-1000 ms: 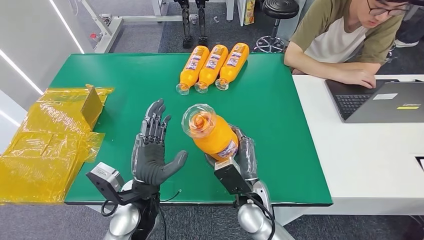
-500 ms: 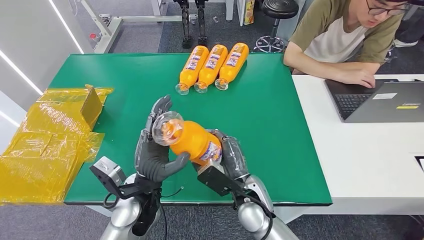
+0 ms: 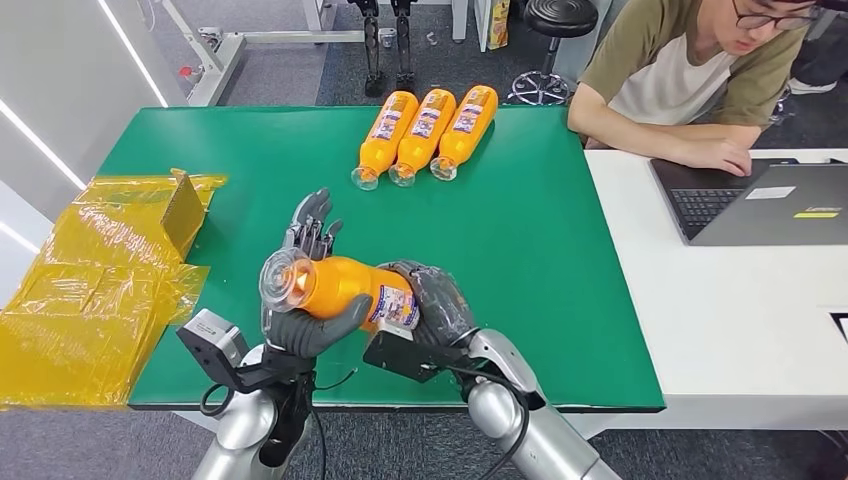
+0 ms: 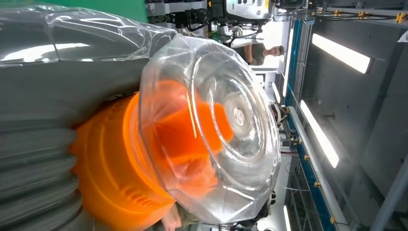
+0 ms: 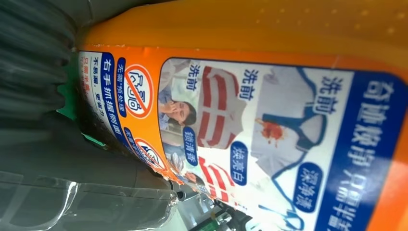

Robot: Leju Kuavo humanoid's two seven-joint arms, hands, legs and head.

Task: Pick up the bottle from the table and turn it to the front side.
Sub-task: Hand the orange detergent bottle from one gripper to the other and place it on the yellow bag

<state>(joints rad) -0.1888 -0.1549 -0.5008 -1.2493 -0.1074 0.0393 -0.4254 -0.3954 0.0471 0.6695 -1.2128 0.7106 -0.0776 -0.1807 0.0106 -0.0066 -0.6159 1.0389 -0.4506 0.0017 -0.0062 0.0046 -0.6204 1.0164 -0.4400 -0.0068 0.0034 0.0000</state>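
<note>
Head view: bottle now lies sideways, gripped by right hand.

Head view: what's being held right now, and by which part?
The orange bottle: right hand grips its labelled base end, left hand is not yet closed on the neck end under the clear cap.

Lab-like office; laptop desk; stool

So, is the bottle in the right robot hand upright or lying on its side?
On its side. The bottle lies roughly level above the table, clear cap pointing toward the left robot hand; the right robot hand grips its base.
</note>
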